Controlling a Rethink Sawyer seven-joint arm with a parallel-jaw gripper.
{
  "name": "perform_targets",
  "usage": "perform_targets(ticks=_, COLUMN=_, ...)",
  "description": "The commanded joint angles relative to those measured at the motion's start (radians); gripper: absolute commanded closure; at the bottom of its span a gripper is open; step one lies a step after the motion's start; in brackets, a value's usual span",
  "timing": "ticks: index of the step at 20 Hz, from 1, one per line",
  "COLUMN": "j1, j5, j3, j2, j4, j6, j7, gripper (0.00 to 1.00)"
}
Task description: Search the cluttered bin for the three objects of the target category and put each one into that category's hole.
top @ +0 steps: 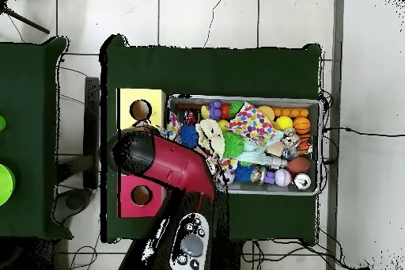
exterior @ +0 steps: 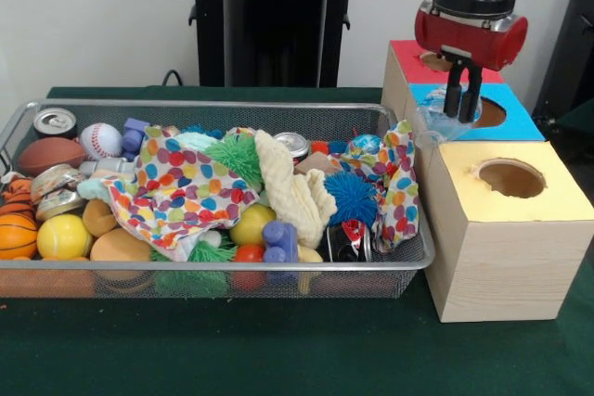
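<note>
Front view shows the end effector [exterior: 462, 99] pinching a clear crumpled object [exterior: 442, 123] over the blue box [exterior: 515, 123]; overhead, the arm [top: 162, 162] hides this

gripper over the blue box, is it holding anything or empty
Holding something: the gripper is shut on a clear crumpled plastic item above the blue box; what it is, cannot tell.

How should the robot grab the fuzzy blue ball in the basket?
Come straight down on the blue spiky ball and pinch across its round middle. Its top is bare, while the cream cloth and spotted cloth crowd its sides, so from above looks easiest.
</note>
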Motion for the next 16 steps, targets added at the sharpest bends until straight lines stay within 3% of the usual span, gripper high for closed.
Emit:
perform_targets(ticks=1, j1=-0.034, j5=-0.079, j3=0.102, j2=0.046, j4=0.106, j6=-0.084, j7=0.056, gripper=1.00)
perform_targets(ticks=8, j1=0.000, j5=-0.066, j3=0.087, j2=0.051, j4=0.102, j6=-0.077, j7=0.110, gripper=1.00)
perform_targets(ticks=16, j1=0.135, j5=-0.005, j3=-0.004, j2=0.048, j4=0.062, j6=0.041, j7=0.281, gripper=1.00)
